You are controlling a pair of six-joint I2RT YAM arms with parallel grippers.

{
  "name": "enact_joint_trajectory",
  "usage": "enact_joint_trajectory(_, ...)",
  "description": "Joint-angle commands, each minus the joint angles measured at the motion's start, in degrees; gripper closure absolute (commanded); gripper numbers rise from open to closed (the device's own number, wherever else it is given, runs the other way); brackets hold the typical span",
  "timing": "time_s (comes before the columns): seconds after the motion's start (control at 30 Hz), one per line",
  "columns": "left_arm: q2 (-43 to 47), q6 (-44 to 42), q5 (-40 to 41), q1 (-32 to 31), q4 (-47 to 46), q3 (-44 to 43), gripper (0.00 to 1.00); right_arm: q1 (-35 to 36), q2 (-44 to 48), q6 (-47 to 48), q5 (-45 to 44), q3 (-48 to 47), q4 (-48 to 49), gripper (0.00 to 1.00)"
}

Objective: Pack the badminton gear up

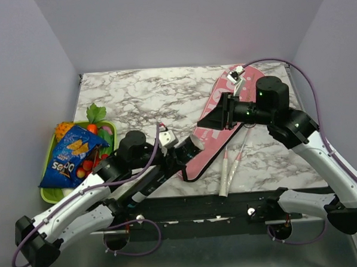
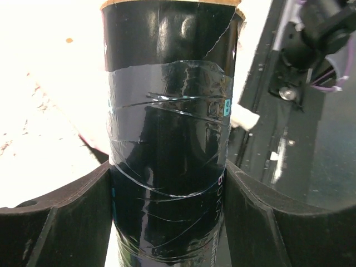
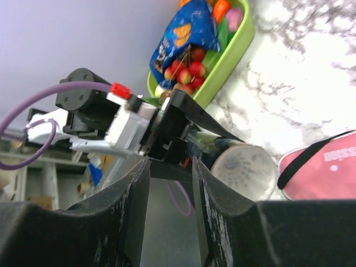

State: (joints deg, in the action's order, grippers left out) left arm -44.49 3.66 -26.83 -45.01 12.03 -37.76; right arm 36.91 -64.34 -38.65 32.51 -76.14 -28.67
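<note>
A long black tube point(image 1: 188, 151) lies slanted above the table's front edge, and my left gripper point(image 1: 178, 154) is shut on it. In the left wrist view the tube point(image 2: 167, 128) fills the gap between both fingers point(image 2: 55, 217). Its upper end sits next to the lower end of the pink bag point(image 1: 226, 128), which lies diagonally across the marble. Two rackets point(image 1: 225, 170) with white handles rest just right of the bag. My right gripper point(image 1: 209, 121) hovers over the bag, open and empty point(image 3: 169, 183). The right wrist view shows the tube's white end cap point(image 3: 245, 167) and the bag point(image 3: 328, 167).
A green tray point(image 1: 50, 191) of toy fruit stands at the left edge with a blue snack packet point(image 1: 69, 157) lying on it. A small white part point(image 1: 235, 76) sits on my right gripper. Grey walls enclose the table on three sides.
</note>
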Motion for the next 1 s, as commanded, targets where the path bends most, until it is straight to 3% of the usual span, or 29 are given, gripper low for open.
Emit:
enact_joint_trajectory(0.0,-8.8,-6.6,2.4,3.2,2.7,-7.7,1.0,0.1,1.8,4.1,-11.8,-4.9,-10.5,0.55)
enact_joint_trajectory(0.13,-21.6,-11.7,-5.5,13.7,1.9,-18.2,1.0,0.2,4.6,5.9,-18.1,-5.7,-12.3,0.55)
enact_joint_trajectory(0.2,-26.6,-15.1,-5.9,15.1,4.6,-23.5,1.0,0.1,4.8,6.6,-18.4,-6.2,-13.3,0.55)
enact_joint_trajectory(0.4,-49.0,-26.5,-6.0,17.0,17.3,-51.8,1.0,0.1,6.2,8.0,-19.5,-5.6,-14.8,0.55)
enact_joint_trajectory(0.53,-64.0,-27.9,-5.5,19.5,22.7,-77.3,1.0,0.0,7.6,8.3,-21.3,-4.1,-14.8,0.55)
enact_joint_trajectory(0.57,-69.1,-27.7,-5.2,20.2,23.0,-80.3,1.0,0.0,7.6,8.4,-21.6,-3.4,-14.6,0.53)
enact_joint_trajectory(0.67,-73.4,-22.7,-6.0,23.7,15.0,-82.5,1.0,-0.1,7.6,8.2,-22.7,-2.5,-14.3,0.53)
enact_joint_trajectory(0.77,-79.7,-22.8,-1.5,24.9,15.0,-89.1,1.0,-0.3,7.6,7.3,-24.5,-0.8,-13.3,0.53)
enact_joint_trajectory(0.97,-87.0,-21.4,7.0,27.3,4.1,-89.1,1.0,-0.3,5.9,7.1,-26.9,0.8,-12.6,0.52)
